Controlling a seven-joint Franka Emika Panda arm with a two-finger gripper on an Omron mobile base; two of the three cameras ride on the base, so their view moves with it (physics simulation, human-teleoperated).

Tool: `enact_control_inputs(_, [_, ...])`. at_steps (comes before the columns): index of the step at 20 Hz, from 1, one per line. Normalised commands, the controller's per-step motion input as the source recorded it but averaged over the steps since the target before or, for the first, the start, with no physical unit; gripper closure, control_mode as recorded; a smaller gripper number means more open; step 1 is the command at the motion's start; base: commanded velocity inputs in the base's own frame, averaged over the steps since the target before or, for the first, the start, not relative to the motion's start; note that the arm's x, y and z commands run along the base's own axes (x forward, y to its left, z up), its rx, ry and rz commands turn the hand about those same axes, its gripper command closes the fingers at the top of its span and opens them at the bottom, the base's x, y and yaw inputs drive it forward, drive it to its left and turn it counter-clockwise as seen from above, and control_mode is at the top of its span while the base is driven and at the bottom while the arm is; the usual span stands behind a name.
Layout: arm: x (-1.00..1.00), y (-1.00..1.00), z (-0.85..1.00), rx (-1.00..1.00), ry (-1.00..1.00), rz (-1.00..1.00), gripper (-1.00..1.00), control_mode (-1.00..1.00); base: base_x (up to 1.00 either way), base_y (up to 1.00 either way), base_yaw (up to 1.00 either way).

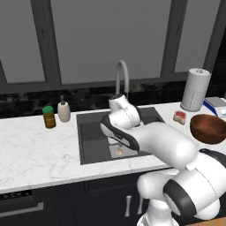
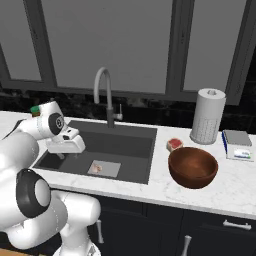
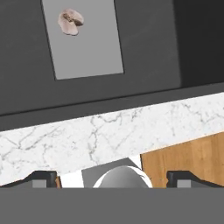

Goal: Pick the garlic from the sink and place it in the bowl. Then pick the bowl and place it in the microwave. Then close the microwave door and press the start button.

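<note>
One large rectangular dark grey sink (image 2: 125,142) sits in the white marble counter (image 1: 35,154), curved grey faucet (image 2: 102,90) behind it. White paper towel roll (image 2: 207,116) stands right of the basin, round reddish-brown glossy bowl (image 2: 192,167) near it on the counter. Two-finger gripper (image 3: 112,179) hangs over the sink's front edge, jaws spread fully wide, nothing between them. Small pale pinkish-white garlic bulb (image 3: 71,22) lies on the lighter grey drain plate (image 3: 87,48), apart from the fingertips (image 3: 43,178).
</note>
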Motion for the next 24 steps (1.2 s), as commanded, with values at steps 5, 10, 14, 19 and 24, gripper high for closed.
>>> enact_control_inputs(5, [0.01,0.0,-0.33,-0.01,-0.03,-0.02,-1.0,-1.0,0.0,0.0,0.0])
enact_control_inputs(10, [0.15,0.0,-0.25,-0.1,-0.15,-0.04,-1.0,-1.0,0.0,0.0,0.0])
enact_control_inputs(14, [0.34,-0.05,-0.14,-0.01,-0.03,-0.03,-1.0,-1.0,0.0,0.0,0.0])
enact_control_inputs(19, [0.42,-0.06,-0.23,0.0,0.01,0.0,-1.0,-1.0,0.0,0.0,0.0])
enact_control_inputs(24, [0.43,0.0,-0.36,0.0,0.02,0.0,-1.0,-1.0,0.0,0.0,0.0])
